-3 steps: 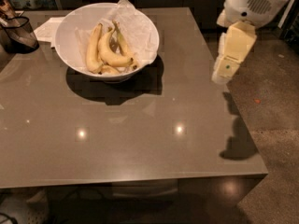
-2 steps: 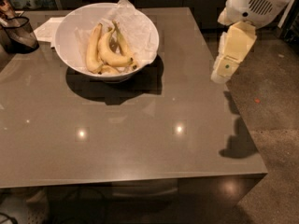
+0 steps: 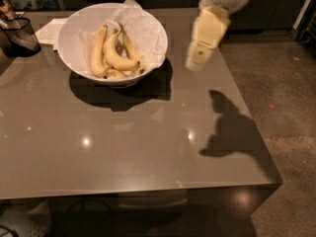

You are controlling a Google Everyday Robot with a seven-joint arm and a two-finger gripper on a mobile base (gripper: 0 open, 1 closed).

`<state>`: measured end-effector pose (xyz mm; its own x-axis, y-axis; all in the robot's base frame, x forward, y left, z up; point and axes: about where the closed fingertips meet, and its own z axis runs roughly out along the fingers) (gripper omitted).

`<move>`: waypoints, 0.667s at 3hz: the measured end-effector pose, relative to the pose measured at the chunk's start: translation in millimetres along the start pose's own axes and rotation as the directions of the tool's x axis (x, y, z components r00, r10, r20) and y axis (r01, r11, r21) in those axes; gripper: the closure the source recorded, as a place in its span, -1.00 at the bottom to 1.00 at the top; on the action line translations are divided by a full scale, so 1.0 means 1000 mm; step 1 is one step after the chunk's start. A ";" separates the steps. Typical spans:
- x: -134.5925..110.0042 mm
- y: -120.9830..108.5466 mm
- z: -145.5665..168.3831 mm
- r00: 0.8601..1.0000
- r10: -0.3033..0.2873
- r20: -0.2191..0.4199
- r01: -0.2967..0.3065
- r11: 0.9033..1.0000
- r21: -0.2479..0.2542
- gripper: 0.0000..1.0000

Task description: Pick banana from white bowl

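Gripper (image 3: pixel 197 62) hangs over desk (image 3: pixel 123 152) beside white bowl (image 3: pixel 161 39), apart from banana (image 3: pixel 117 59) lying inside; it is open and empty.

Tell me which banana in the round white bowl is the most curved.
The thick deep-yellow banana in the middle; the paler left one is straighter, the right one slimmer. The gripper hangs right of the white bowl.
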<state>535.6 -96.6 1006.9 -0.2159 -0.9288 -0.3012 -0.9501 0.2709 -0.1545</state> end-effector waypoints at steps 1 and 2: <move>-0.040 -0.007 0.011 0.998 -0.056 -0.021 0.056 0.998 -0.002 -1.00; -0.077 -0.014 0.019 0.995 -0.100 -0.028 0.100 0.995 0.009 -1.00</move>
<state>569.6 -24.4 1014.0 -0.1263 -0.9579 -0.2580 -0.9649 0.1790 -0.1923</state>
